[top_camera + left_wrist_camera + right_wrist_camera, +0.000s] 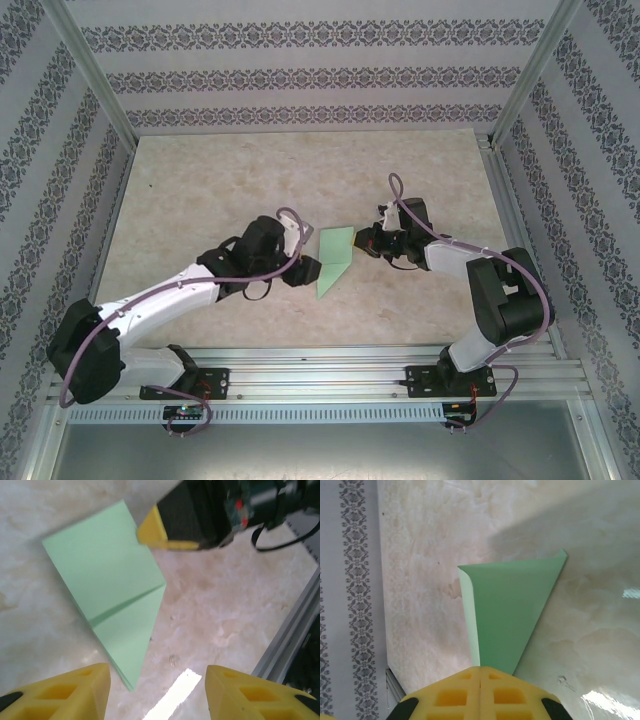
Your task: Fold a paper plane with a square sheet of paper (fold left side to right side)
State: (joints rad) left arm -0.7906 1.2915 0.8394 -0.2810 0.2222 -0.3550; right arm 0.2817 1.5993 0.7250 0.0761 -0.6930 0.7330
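We note the sheet of paper, partly folded, lying mid table. Right gripper clenched on its edge; left gripper released, jaws wide at its pointed end. Aluminium rail nearby.

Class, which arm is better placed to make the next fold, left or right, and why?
Right. The right tool is shut on the paper, pinching one edge, ready to carry it over. The left tool is open beside the paper, gripping nothing.

The sheet of paper lies on the table between left gripper and right gripper.
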